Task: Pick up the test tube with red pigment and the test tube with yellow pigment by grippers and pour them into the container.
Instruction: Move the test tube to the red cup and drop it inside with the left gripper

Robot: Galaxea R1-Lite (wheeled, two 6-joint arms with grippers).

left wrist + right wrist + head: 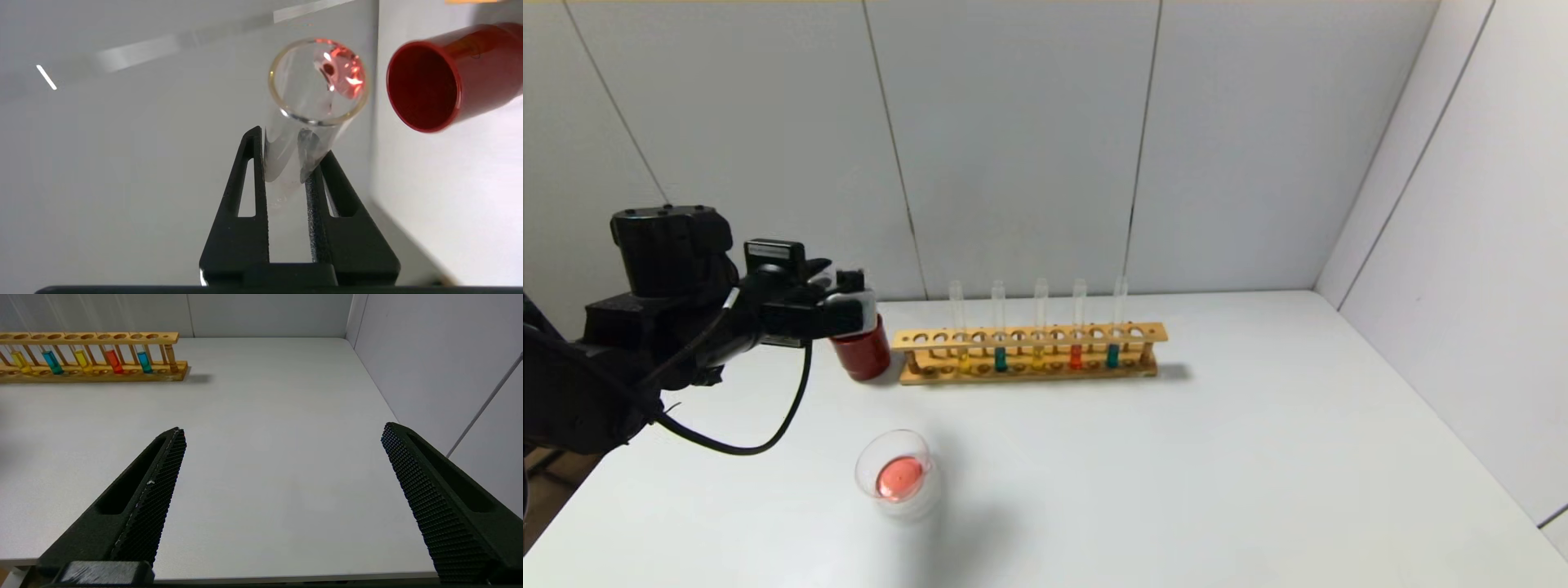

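My left gripper (288,143) is shut on the clear test tube with red pigment (314,81). The tube's open mouth faces the wrist camera and only red traces cling inside its far end. In the head view this gripper (854,314) hangs right over the dark red cup (866,355), left of the rack. The glass container (927,490) stands nearer the front and holds a red pool. Two tubes with yellow liquid (961,359) (1039,358) stand in the wooden rack (1029,335); I cannot tell which is the paler. My right gripper (282,430) is open and empty over bare table.
The rack also holds a red tube (1076,357) and two teal tubes (1000,358). The red cup shows empty in the left wrist view (425,77). White walls close the back and right. The white table (1217,457) is bare on the right half.
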